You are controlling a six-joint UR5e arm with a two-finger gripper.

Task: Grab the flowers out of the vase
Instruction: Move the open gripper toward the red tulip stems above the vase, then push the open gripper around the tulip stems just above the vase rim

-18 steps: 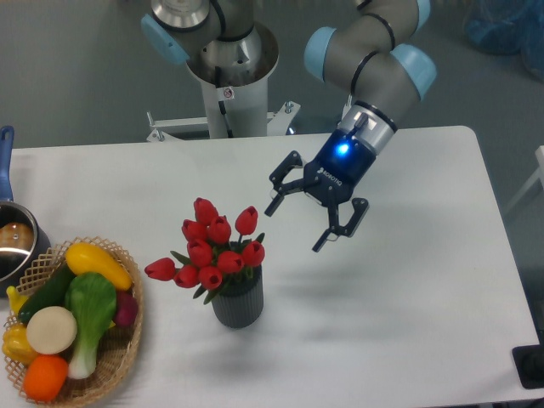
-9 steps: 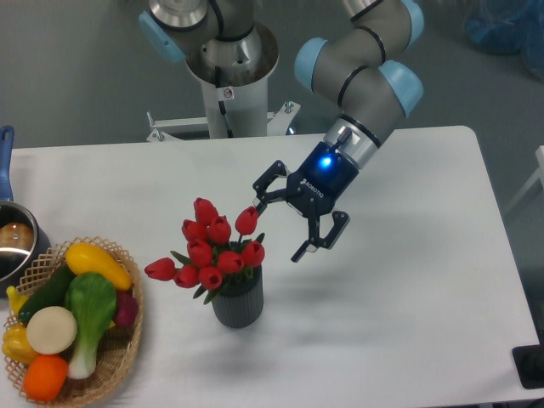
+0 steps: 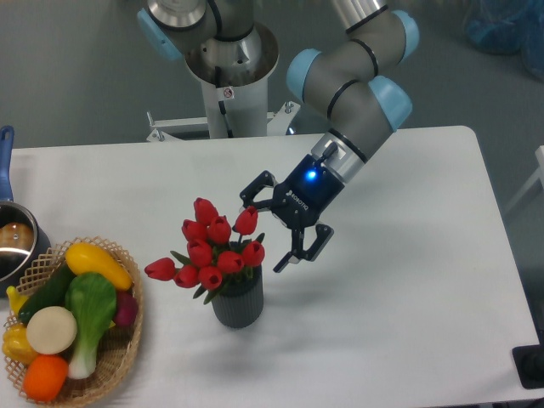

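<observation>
The gripper (image 3: pixel 262 228) is held just right of the flowers (image 3: pixel 212 247) in the vase (image 3: pixel 237 303), jaws spread apart. Small white lettering is seen on its body, reading ROBOTIQ

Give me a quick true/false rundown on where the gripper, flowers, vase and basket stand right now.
1. The gripper is shut on the flowers. False: its jaws are spread open just right of the bunch, holding nothing.
2. The flowers are in the vase. True.
3. The vase lies tipped over on the table. False: it stands upright.
4. The wicker basket of toy vegetables sits left of the vase. True.
5. The basket touches the vase. False: bare table shows between them.
</observation>
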